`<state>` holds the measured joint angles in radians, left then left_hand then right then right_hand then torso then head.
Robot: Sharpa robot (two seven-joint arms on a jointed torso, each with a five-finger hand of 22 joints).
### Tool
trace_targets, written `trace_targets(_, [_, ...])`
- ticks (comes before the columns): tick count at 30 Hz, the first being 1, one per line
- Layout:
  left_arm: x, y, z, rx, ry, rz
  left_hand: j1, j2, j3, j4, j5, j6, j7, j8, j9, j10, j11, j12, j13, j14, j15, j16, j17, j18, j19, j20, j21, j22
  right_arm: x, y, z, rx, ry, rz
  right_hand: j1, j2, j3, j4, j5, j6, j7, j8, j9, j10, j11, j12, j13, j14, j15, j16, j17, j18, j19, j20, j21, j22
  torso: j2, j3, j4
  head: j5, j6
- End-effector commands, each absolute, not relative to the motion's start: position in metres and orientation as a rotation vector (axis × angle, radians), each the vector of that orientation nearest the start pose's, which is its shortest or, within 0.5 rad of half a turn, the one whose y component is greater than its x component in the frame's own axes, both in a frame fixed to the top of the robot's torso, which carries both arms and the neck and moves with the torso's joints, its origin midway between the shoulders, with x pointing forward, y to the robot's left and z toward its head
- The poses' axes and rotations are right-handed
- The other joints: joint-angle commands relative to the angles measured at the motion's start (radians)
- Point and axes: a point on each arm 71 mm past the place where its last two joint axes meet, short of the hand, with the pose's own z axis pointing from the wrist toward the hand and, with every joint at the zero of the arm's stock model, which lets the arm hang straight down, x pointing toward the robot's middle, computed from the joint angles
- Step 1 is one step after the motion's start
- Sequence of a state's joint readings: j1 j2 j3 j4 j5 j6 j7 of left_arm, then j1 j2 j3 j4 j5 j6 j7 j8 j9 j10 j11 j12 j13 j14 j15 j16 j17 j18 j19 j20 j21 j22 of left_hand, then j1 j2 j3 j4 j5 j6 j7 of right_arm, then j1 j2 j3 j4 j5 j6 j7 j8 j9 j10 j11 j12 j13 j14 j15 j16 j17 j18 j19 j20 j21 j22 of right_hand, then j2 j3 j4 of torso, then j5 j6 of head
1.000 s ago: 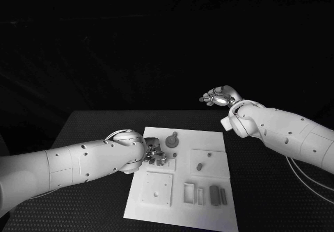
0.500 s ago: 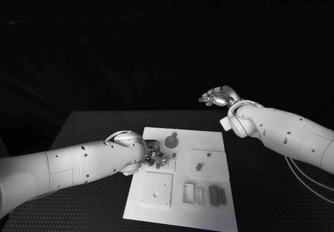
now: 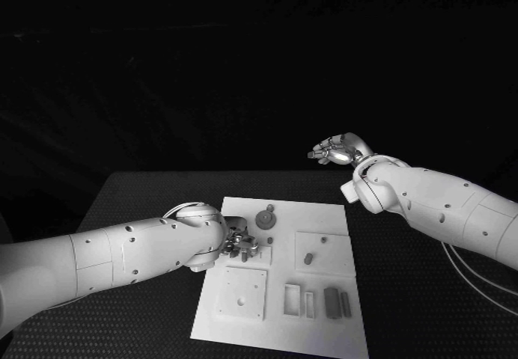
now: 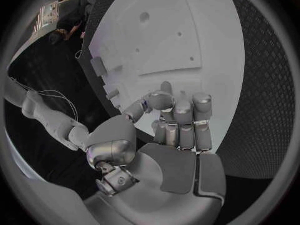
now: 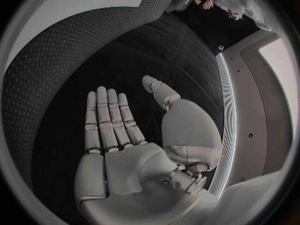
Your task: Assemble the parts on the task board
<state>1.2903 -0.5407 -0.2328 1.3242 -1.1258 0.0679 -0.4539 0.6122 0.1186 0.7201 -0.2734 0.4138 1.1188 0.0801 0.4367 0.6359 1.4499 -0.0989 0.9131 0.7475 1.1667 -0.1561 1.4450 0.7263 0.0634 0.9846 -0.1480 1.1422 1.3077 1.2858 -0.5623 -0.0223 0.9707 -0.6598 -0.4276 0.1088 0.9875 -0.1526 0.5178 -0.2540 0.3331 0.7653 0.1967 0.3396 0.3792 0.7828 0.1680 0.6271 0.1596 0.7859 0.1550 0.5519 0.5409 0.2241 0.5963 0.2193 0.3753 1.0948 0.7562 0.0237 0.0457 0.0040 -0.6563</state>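
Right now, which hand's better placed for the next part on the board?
Left, probably. The left hand is down over the task board, its fingers curled at the white surface. The right hand is raised beyond the table's far edge, held flat and empty.

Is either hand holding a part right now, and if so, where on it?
Right hand: nothing, fingers straight and close together, raised off the task board. Left hand: fingers curled down at the board; whether they hold a part cannot be told.

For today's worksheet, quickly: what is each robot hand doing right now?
Left robot hand: fingers curled over the task board; whether it holds a part cannot be told.
Right robot hand: open, fingers straight, holding nothing, raised off the table.
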Motion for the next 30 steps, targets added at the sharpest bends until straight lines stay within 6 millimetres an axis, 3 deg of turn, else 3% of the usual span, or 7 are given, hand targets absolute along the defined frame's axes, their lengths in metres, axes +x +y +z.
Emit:
trace_targets(1, [0.488,0.116,-0.259,0.094,2.354,-0.442,-0.020,-0.005,0.006,0.028,-0.056,0.121,-0.093,0.003,-0.001,-0.026,-0.020,0.008,-0.006,0.036,-0.061,0.008,-0.005,0.021,0.002,-0.116,0.007,0.014,0.594,-0.233,-0.157,0.618,1.461,0.868,0.009,0.000,0.007,0.000,-0.004,-0.006,0.009,0.006,-0.001,0.008,0.001,-0.003,-0.001,-0.006,0.000,-0.001,-0.002,-0.013,-0.008,0.000,-0.005,0.001,0.000,-0.0003,0.0001,0.000,0.000])
trace_targets(2, [0.488,0.117,-0.259,0.093,2.355,-0.440,-0.024,-0.012,0.006,0.036,-0.085,0.120,-0.093,0.004,-0.002,-0.026,-0.020,0.009,-0.008,0.035,-0.061,0.009,-0.007,0.021,0.002,-0.116,0.006,0.014,0.594,-0.233,-0.158,0.618,1.462,0.867,0.009,-0.001,0.007,0.000,-0.004,-0.006,0.009,0.006,-0.002,0.008,0.001,-0.003,-0.002,-0.007,0.000,-0.001,-0.002,-0.013,-0.009,0.000,-0.006,0.001,0.000,-0.0002,0.0001,0.000,0.000])
trace_targets(4, [0.489,0.118,-0.259,0.088,2.352,-0.438,-0.038,-0.039,0.000,0.067,-0.201,0.119,-0.095,0.006,-0.003,-0.027,-0.019,0.012,-0.013,0.034,-0.062,0.011,-0.011,0.023,0.002,-0.117,0.006,0.013,0.594,-0.233,-0.158,0.619,1.463,0.867,0.009,-0.002,0.007,0.001,-0.005,-0.006,0.009,0.006,-0.002,0.008,0.001,-0.003,-0.003,-0.007,0.001,-0.001,-0.002,-0.014,-0.009,0.001,-0.006,0.002,0.001,0.0002,-0.0001,0.000,0.000])
trace_targets(8, [0.490,0.120,-0.259,0.082,2.349,-0.432,-0.048,-0.099,-0.014,0.104,-0.351,0.115,-0.094,0.009,-0.006,-0.029,-0.020,0.017,-0.022,0.031,-0.063,0.014,-0.018,0.027,-0.001,-0.119,0.005,0.013,0.594,-0.234,-0.158,0.620,1.462,0.865,0.009,-0.003,0.008,0.001,-0.006,-0.007,0.010,0.005,-0.003,0.008,0.002,-0.003,-0.005,-0.009,0.002,-0.001,-0.004,-0.014,-0.010,0.001,-0.007,0.002,0.000,0.0001,-0.0003,-0.001,-0.001])
trace_targets(15, [0.492,0.124,-0.258,0.062,2.332,-0.426,-0.087,-0.169,-0.079,0.117,-0.366,0.107,-0.091,0.011,-0.005,-0.034,-0.018,0.017,-0.029,0.025,-0.061,0.015,-0.023,0.028,-0.007,-0.119,0.004,0.013,0.593,-0.234,-0.159,0.621,1.464,0.865,0.009,-0.006,0.009,0.003,-0.006,-0.009,0.011,0.004,-0.005,0.006,0.003,-0.004,-0.009,-0.012,0.003,-0.002,-0.006,-0.014,-0.012,0.002,-0.010,0.003,0.000,0.0000,-0.0003,-0.001,0.001])
trace_targets(23, [0.492,0.129,-0.258,0.046,2.325,-0.425,-0.085,-0.191,-0.083,0.127,-0.366,0.103,-0.091,0.013,-0.003,-0.034,-0.018,0.016,-0.033,0.022,-0.061,0.016,-0.025,0.032,-0.009,-0.121,0.003,0.012,0.593,-0.234,-0.161,0.622,1.465,0.865,0.009,-0.006,0.009,0.004,-0.006,-0.009,0.011,0.004,-0.005,0.006,0.003,-0.003,-0.011,-0.013,0.003,-0.002,-0.007,-0.014,-0.013,0.002,-0.011,0.004,0.000,0.0001,0.0001,-0.002,0.002])
trace_targets(30, [0.494,0.135,-0.255,0.016,2.316,-0.429,-0.088,-0.231,-0.082,0.152,-0.366,0.100,-0.091,0.016,-0.001,-0.034,-0.019,0.016,-0.038,0.021,-0.062,0.017,-0.028,0.035,-0.010,-0.122,0.002,0.011,0.592,-0.235,-0.163,0.625,1.467,0.862,0.009,-0.006,0.010,0.004,-0.006,-0.010,0.012,0.004,-0.005,0.006,0.003,-0.003,-0.012,-0.014,0.004,-0.002,-0.007,-0.014,-0.013,0.002,-0.011,0.004,0.000,0.0003,-0.0007,-0.003,0.005])
